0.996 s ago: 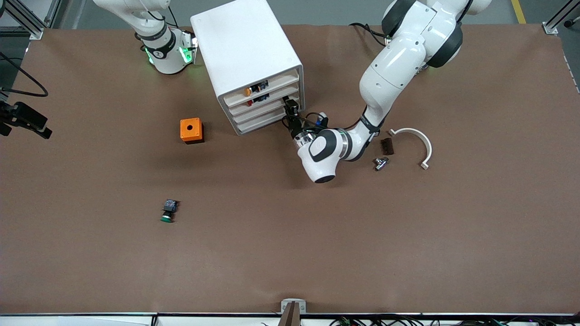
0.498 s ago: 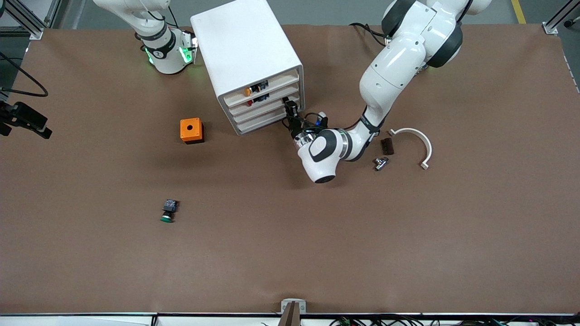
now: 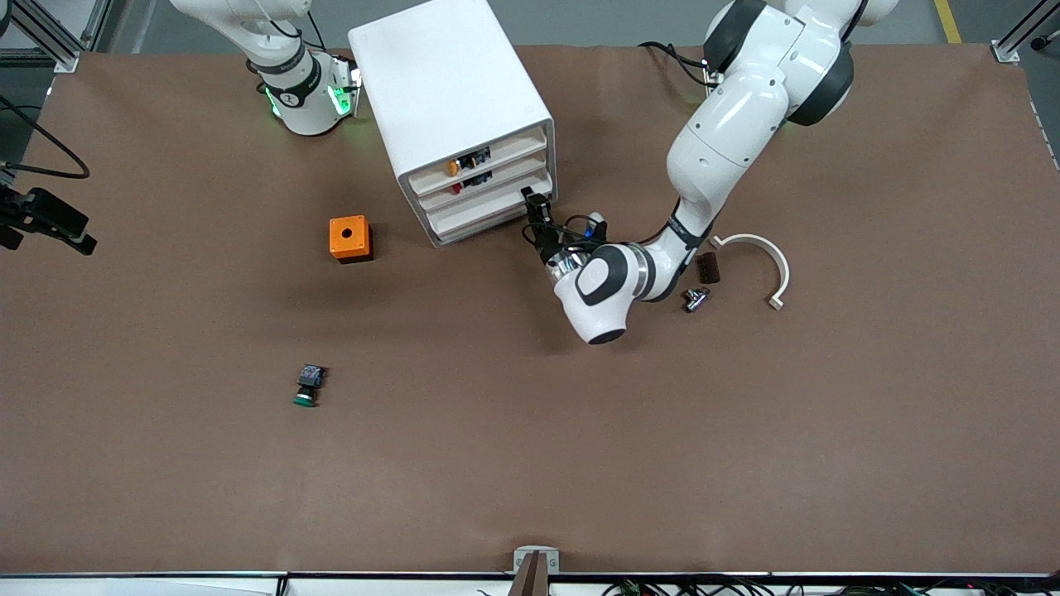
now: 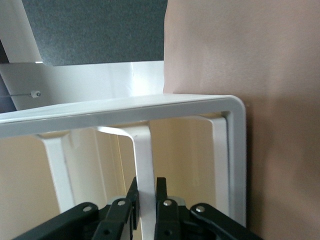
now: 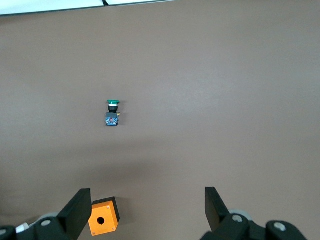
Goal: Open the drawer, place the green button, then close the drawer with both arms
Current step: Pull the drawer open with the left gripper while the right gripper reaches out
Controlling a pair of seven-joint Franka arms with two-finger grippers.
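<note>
The left arm's black two-finger gripper (image 4: 146, 210) was clamped on a white vertical plastic rib (image 4: 142, 165) of the wide, shallow white plastic tray drawer (image 4: 150, 107), whose cream inside showed past its rounded rim, with the brown table surface (image 4: 280, 75) alongside.

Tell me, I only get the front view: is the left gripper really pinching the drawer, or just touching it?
Observer: Pinching. The left wrist view shows the left gripper shut on a thin upright rib at the front of the drawer.
Operator: Where's the right gripper? I can't see it!
Observer: The right wrist view shows the right gripper up in the air over the table, fingers wide open and holding nothing.
Operator: What can it see down there?
Observer: Its camera looks down on the orange cube and the button, which lies on its side on the bare table.
</note>
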